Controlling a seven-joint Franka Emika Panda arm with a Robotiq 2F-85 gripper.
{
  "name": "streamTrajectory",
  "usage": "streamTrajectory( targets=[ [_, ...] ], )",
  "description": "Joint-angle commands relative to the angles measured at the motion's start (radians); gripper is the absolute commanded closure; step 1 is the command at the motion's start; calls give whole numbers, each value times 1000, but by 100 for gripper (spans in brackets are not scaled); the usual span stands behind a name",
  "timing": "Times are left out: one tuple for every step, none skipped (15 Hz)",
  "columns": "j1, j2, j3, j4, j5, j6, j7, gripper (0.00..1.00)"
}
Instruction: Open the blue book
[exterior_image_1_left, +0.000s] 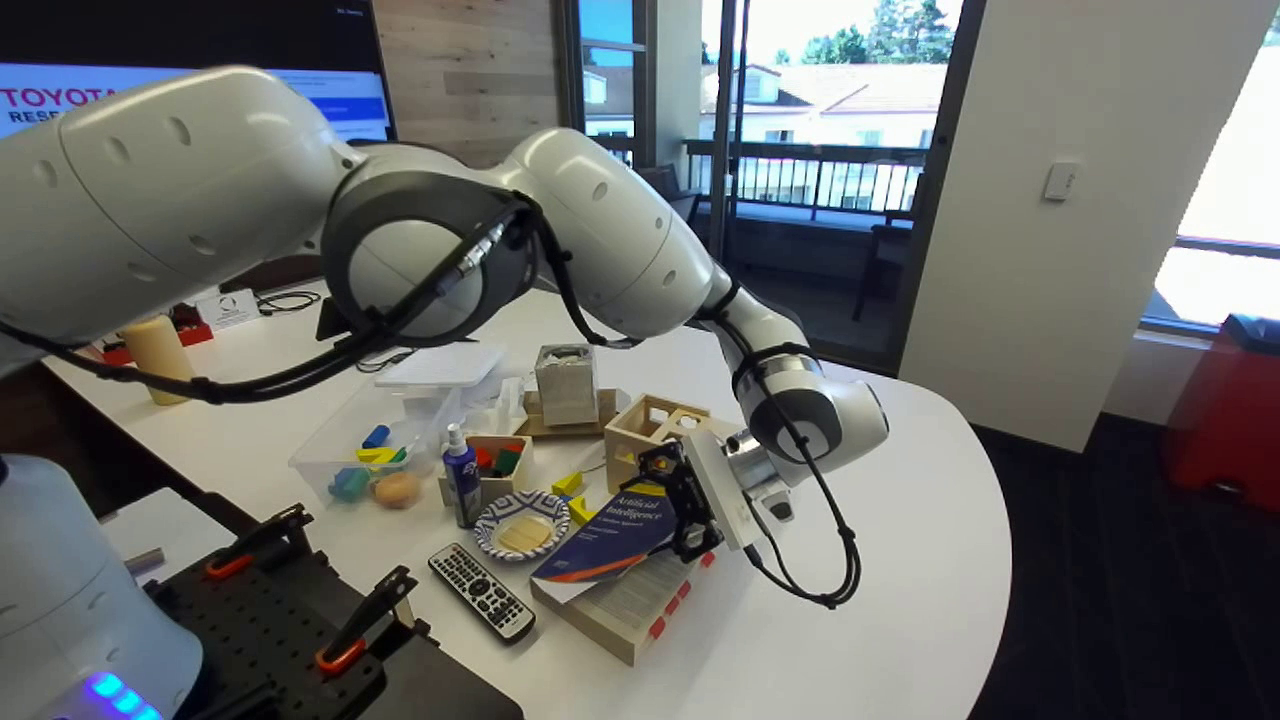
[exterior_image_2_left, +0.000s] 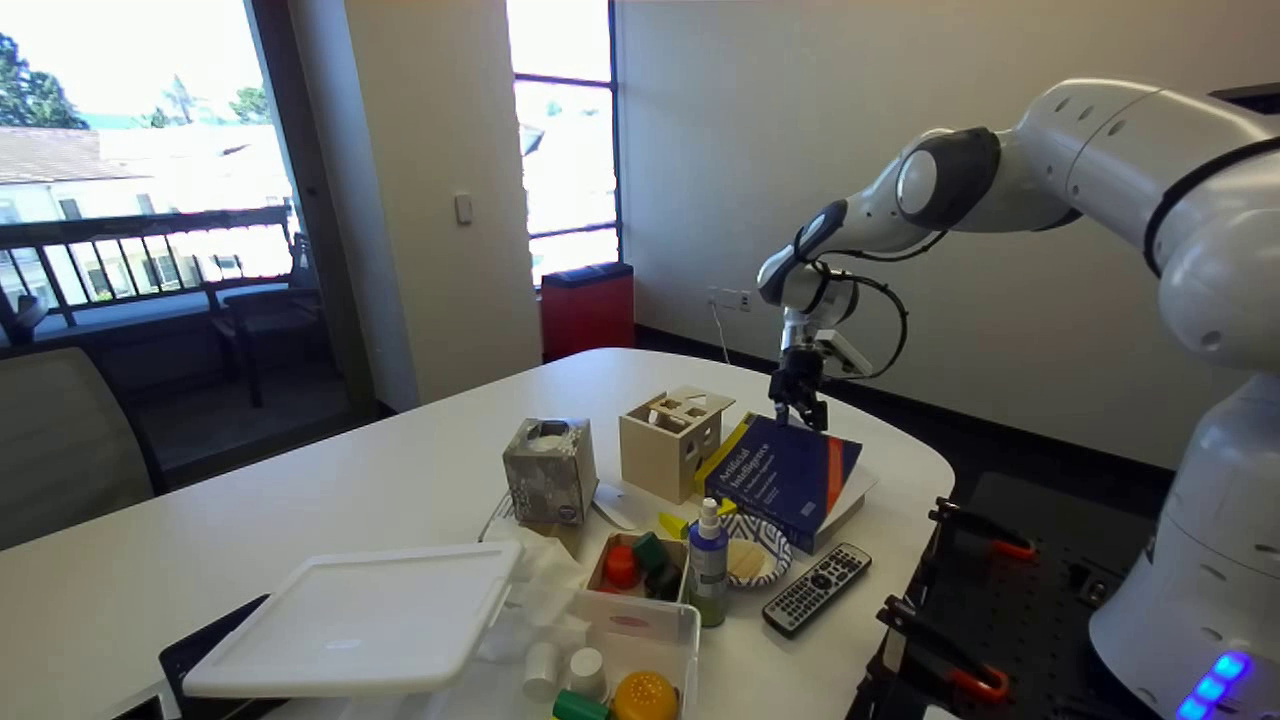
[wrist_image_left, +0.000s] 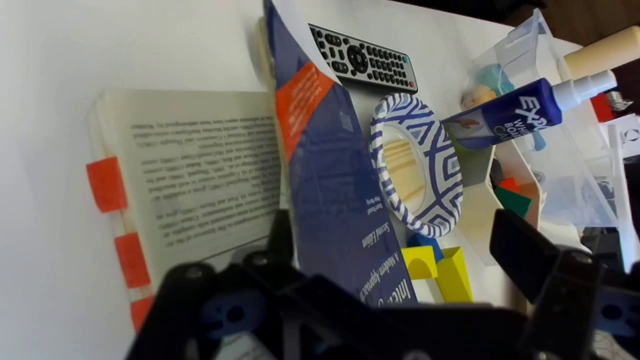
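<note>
The blue book (exterior_image_1_left: 612, 535) lies on the table with its dark blue cover lifted at a slant and the cream printed pages under it bare. It also shows in an exterior view (exterior_image_2_left: 780, 475) and in the wrist view (wrist_image_left: 330, 195), where red tabs line the page edge. My gripper (wrist_image_left: 395, 235) is open, its fingers wide apart. One finger is on the page side of the lifted cover, close against its inner edge; the other is beyond the cover's outer side. In both exterior views the gripper (exterior_image_1_left: 652, 515) (exterior_image_2_left: 800, 418) is over the book. Exact finger contact is hidden.
A black remote (exterior_image_1_left: 482, 592) and a patterned paper bowl (exterior_image_1_left: 521, 525) lie beside the book. A spray bottle (exterior_image_2_left: 708, 565), a wooden shape box (exterior_image_2_left: 665, 445), a small crate (exterior_image_1_left: 510, 470), yellow blocks (wrist_image_left: 440, 272), a tissue box (exterior_image_2_left: 549, 470) and a clear bin (exterior_image_1_left: 370, 440) stand close by.
</note>
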Motion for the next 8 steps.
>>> streamTrajectory(
  targets=[
    [-13,-128,18,-151,15,4,-66,0],
    [-12,-154,21,-182,17,6,-86,0],
    [-11,-180,25,-215,18,8,-108,0],
    [-8,-209,29,-255,16,10,-130,0],
    [-7,-236,33,-295,15,13,-149,0],
    [-2,-261,37,-335,10,19,-165,0],
    [20,-274,18,-357,18,11,-186,0],
    [32,-295,13,-392,14,14,-199,0]
  ],
)
